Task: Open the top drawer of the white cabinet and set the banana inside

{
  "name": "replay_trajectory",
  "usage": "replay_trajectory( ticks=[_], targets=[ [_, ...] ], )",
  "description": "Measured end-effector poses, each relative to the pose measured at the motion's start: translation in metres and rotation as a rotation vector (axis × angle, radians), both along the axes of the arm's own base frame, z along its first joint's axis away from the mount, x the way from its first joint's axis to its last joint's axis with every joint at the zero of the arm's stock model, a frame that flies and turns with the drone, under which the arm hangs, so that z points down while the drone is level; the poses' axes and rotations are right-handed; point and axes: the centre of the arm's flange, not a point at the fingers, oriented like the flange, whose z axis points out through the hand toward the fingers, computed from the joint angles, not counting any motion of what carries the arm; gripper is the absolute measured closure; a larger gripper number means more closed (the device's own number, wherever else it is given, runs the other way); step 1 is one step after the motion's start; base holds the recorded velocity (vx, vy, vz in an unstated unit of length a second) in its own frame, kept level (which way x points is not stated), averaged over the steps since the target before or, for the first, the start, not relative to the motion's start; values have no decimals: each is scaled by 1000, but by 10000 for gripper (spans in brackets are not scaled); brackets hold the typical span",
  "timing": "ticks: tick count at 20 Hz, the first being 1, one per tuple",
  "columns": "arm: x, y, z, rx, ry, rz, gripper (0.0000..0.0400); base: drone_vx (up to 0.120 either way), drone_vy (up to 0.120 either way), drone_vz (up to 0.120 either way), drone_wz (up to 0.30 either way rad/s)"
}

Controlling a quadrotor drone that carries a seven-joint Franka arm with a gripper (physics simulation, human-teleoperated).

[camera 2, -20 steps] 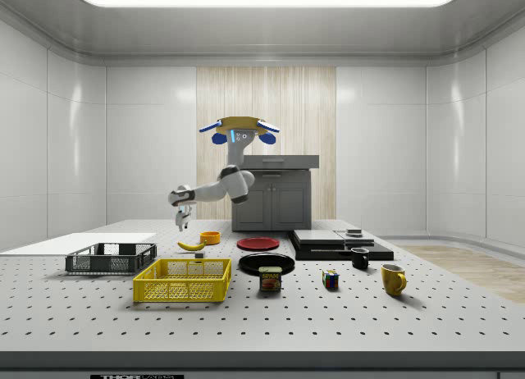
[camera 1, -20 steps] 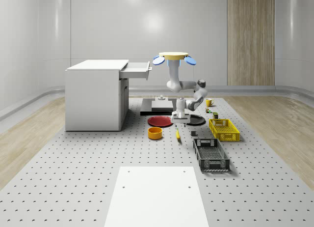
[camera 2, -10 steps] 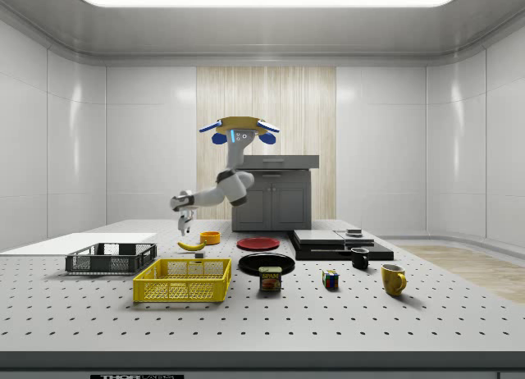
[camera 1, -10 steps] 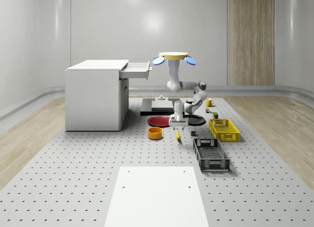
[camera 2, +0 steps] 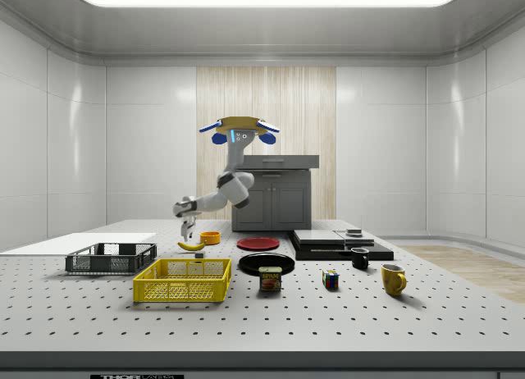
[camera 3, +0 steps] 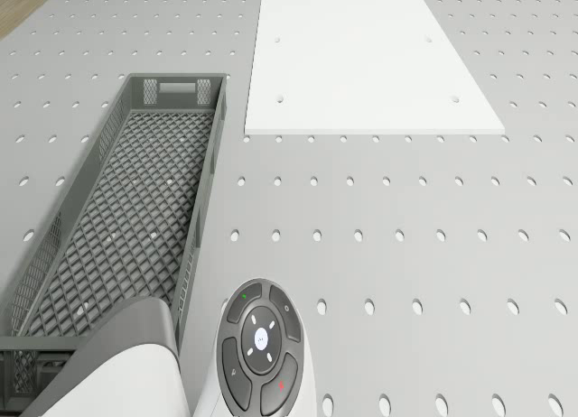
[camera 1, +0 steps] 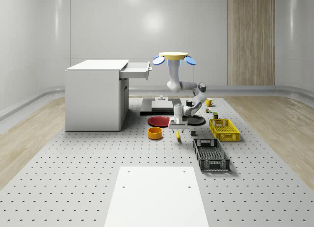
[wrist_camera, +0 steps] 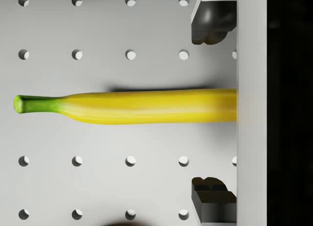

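White perforated tabletop [camera 1: 73,158] fills the middle of the room's floor, and on it, near the middle, you see the banana [wrist_camera: 132,106] lying flat, its green stem pointing toward the arm's base. Your gripper [wrist_camera: 213,106] hangs directly above it with both fingers [wrist_camera: 210,20] spread wide, one on each side of the fruit, grasping nothing and not touching it. In the whole-scene view the gripper [camera 1: 178,126] sits low over the banana [camera 1: 177,134], with an orange bowl [camera 1: 155,133] just to its left and a red plate [camera 1: 160,121] farther back. A dark mesh crate [camera 1: 211,155] lies nearer and to the right, a yellow crate [camera 1: 223,129] beyond it. Your drone [camera 1: 173,57] looks down on the dark crate. Far left stands the white cabinet [camera 1: 93,97], its top drawer [camera 1: 137,70] pulled out.
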Motion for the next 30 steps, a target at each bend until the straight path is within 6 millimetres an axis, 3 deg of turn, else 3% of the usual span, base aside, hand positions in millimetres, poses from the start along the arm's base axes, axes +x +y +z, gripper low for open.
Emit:
replay_trajectory(
  ticks=[19, 21, 24, 26, 30],
  targets=[
    [-2, -3, 60, 0, 0, 0, 0, 0, 0, 0, 0],
    [-2, -3, 62, 0, 0, 0, 98, 0, 0, 0, 0],
    [-2, -3, 65, 1, 0, 0, 178, 0, 0, 0, 0],
    [-2, -3, 66, 1, 0, 0, 206, 0, 0, 0, 0],
    [-3, -3, 61, -3, -2, -13, 210, 0, 0, 0, 0]
  ],
)
